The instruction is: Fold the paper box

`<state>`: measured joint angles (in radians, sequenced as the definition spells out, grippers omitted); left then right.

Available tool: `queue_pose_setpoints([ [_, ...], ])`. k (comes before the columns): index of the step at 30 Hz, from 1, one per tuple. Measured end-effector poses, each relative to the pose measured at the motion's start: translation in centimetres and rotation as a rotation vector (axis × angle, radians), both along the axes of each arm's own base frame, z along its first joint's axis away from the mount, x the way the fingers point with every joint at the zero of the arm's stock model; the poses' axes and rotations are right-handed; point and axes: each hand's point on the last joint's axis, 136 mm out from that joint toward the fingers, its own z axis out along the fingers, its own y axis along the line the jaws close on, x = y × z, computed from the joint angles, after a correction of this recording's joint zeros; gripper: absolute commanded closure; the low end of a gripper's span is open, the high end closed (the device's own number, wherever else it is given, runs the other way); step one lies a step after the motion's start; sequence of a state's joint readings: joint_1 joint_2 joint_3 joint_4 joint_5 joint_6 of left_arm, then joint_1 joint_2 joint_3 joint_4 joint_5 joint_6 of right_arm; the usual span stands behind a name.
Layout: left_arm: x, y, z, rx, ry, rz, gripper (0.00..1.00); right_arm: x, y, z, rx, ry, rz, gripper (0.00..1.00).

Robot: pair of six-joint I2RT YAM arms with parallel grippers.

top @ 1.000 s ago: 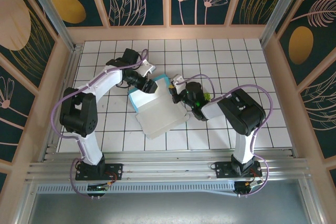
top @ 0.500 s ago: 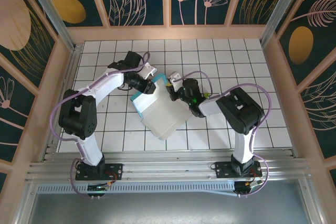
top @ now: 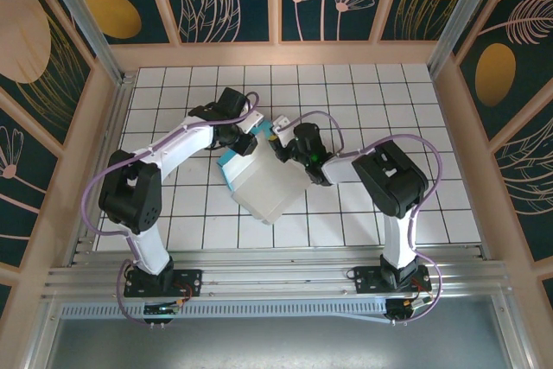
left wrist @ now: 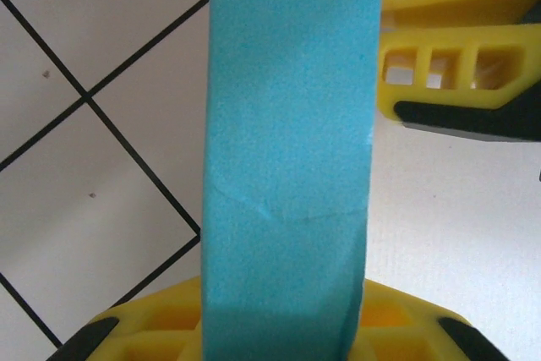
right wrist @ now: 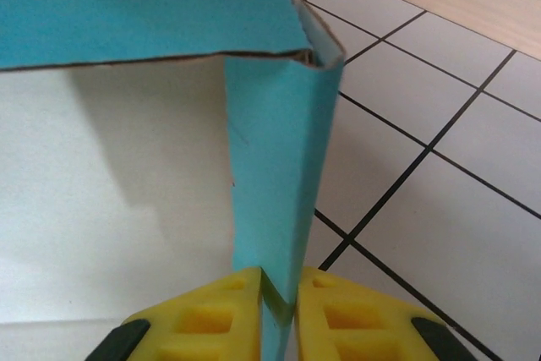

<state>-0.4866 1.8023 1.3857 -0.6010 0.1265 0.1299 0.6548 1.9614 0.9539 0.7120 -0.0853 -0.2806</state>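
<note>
Box [top: 266, 189] lies white side up on the tiled table [top: 389, 118] between the two arms, turned cornerwise, with blue flaps raised along its far edges. Right gripper [right wrist: 279, 281] sits at the far right corner, its yellow fingers [right wrist: 211, 314] pressed together on an upright blue flap [right wrist: 275, 150] that rises straight out from between them. Left gripper [top: 248, 144] is at the far left corner, just beside the right one; another blue flap stands across its fingers and hides the gap, so I cannot tell whether it pinches.
</note>
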Motion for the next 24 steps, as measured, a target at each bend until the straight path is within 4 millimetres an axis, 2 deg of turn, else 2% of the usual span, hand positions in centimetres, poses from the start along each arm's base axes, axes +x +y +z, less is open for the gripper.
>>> queue_pose_setpoints([
  [10, 0.8, 0.4, 0.2, 0.028, -0.039, 0.019, 0.78, 2.1, 0.7, 0.5, -0.067, -0.024, 0.039, 0.68],
  [16, 1.1, 0.2, 0.4, 0.022, -0.054, 0.02, 0.78, 3.0, 0.5, 0.7, -0.019, 0.032, 0.118, 0.66],
  [24, 1.2, 0.6, 0.1, 0.039, -0.053, 0.032, 0.78, 3.1, 2.1, 0.2, 0.043, 0.099, 0.212, 0.66],
])
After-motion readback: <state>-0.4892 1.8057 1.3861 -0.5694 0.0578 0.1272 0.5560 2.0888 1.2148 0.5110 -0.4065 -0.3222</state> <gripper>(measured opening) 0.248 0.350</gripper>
